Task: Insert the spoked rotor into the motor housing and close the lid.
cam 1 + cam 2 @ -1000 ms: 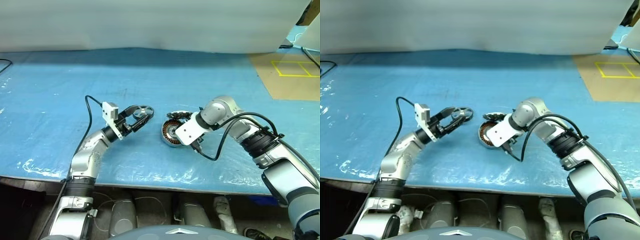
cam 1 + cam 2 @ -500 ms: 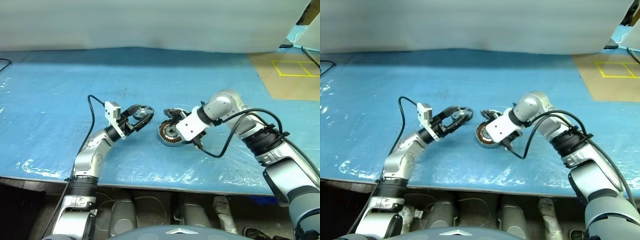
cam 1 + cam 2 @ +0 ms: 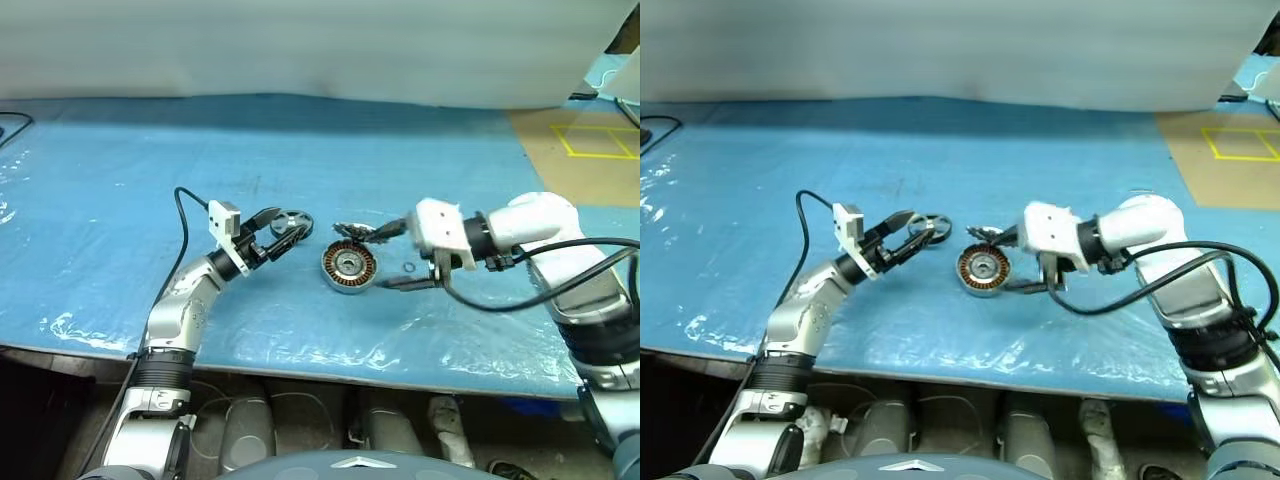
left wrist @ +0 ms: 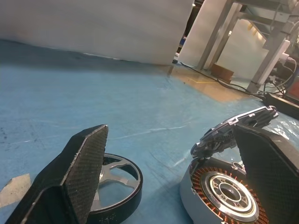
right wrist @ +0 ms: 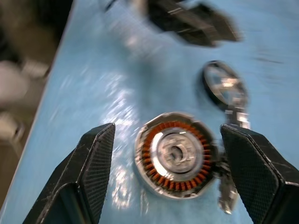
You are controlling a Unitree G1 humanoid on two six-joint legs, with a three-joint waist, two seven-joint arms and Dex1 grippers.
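Blue sheet [image 3: 120, 180] carries the motor housing [image 3: 349, 268], flanked by both spread pincers [image 3: 278, 229] [image 3: 390, 258], neither gripping.

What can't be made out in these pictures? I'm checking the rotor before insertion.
- Spoked rotor: near part hidden behind a left gripper finger, left wrist view.
- Lid: part hidden by the other finger.
- Motor housing: motion-blurred, right wrist view.

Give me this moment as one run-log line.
left hand: open, at spoked rotor | right hand: open, beside motor housing | lid: raised | rotor: on table, not inserted
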